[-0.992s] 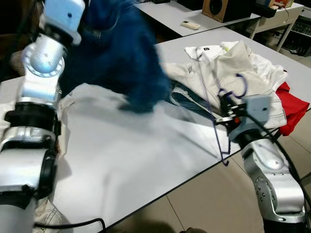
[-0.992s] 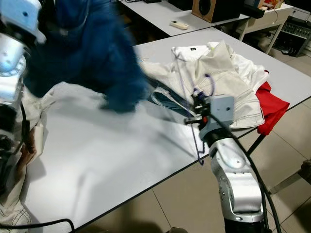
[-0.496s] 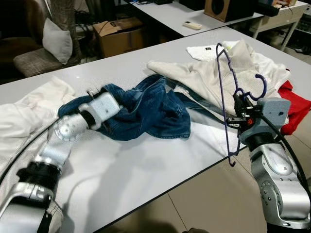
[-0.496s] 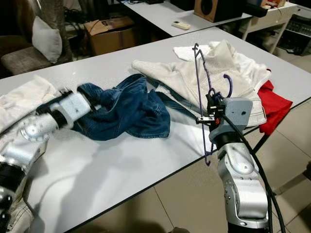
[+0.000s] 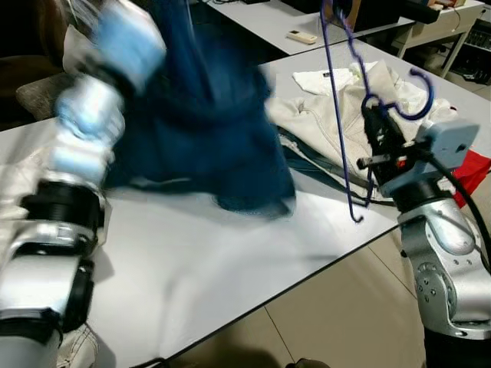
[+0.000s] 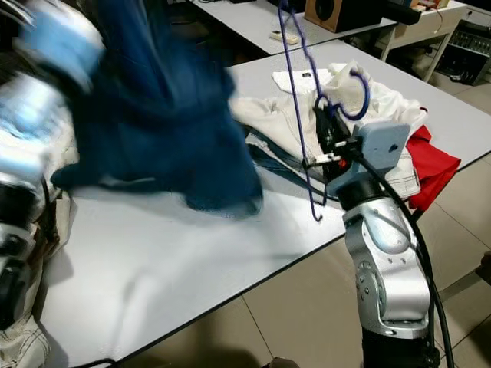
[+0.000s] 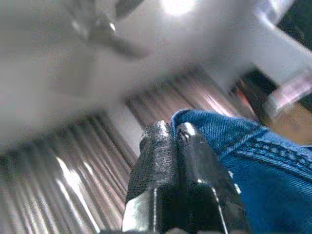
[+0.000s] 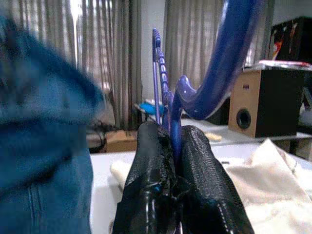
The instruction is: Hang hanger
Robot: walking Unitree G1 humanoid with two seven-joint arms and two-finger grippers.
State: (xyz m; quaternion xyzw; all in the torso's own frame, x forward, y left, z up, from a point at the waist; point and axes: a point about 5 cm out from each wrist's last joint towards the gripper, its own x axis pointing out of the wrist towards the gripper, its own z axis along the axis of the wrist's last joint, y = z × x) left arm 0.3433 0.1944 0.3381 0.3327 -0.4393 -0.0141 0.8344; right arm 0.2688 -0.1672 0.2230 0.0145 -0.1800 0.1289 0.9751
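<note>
The right gripper (image 6: 328,132) stood right of centre in the head views, above the table's (image 5: 230,261) near edge, its fingers (image 8: 156,165) clamped on the neck of a blue wire hanger (image 5: 335,115). The hanger stood nearly upright: its hook (image 5: 410,96) curled toward the upper right of the frame, one long wire ran up past the top edge, and the lower end hung just over the table edge. In the right wrist view the two black fingers pressed together with the blue wire between them.

The left gripper (image 7: 175,141) was raised at the upper left, blurred in the head views. In the left wrist view its fingers were shut on a fold of the jeans (image 5: 207,123). The jeans hung as a dark blue, smeared mass across the upper left and centre, their lower edge near the tabletop.

Behind the hanger, in the upper right, a pale jacket (image 5: 322,123) lay crumpled on the table with a white garment (image 6: 295,79) beyond it, and a red cloth (image 6: 433,172) draped over the far right edge. A speaker (image 6: 337,14) sat on another table at the top.
</note>
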